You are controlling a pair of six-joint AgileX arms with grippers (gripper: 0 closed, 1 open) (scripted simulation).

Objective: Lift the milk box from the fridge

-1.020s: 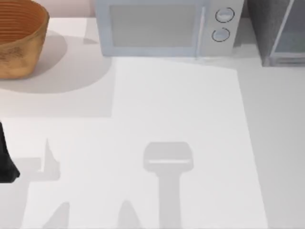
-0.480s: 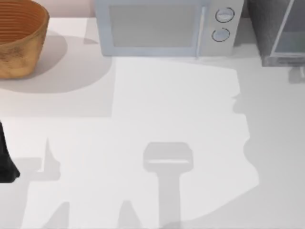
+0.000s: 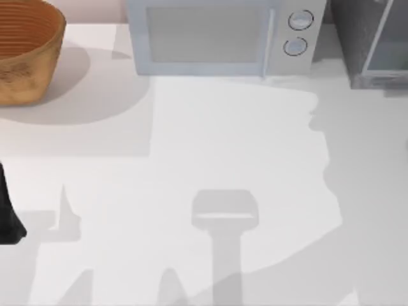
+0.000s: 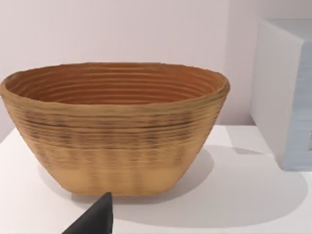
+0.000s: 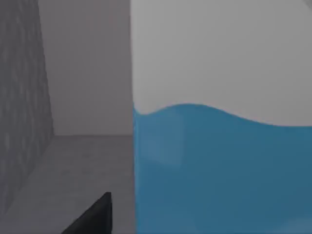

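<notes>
The milk box (image 5: 219, 146) is very close in the right wrist view, with a white top and sky-blue sides. It stands on the grey floor inside the fridge (image 5: 22, 97), whose dark speckled wall rises beside it. My right gripper (image 5: 156, 230) is open right at the carton, and one black fingertip (image 5: 95, 217) shows beside the blue side. From above, the fridge (image 3: 370, 38) sits at the table's back right, cut by the frame edge. My left arm (image 3: 9, 210) is parked at the left edge with its gripper (image 4: 156, 230) open.
A pale blue-grey microwave (image 3: 220, 35) with two round dials stands at the back middle. A woven brown basket (image 3: 25, 51) sits at the back left, facing the left wrist camera (image 4: 114, 126). Arm shadows lie over the white table (image 3: 210, 140).
A large shadow has spread across the right and lower right of the table over the last second. The left arm, basket and microwave have not moved.
</notes>
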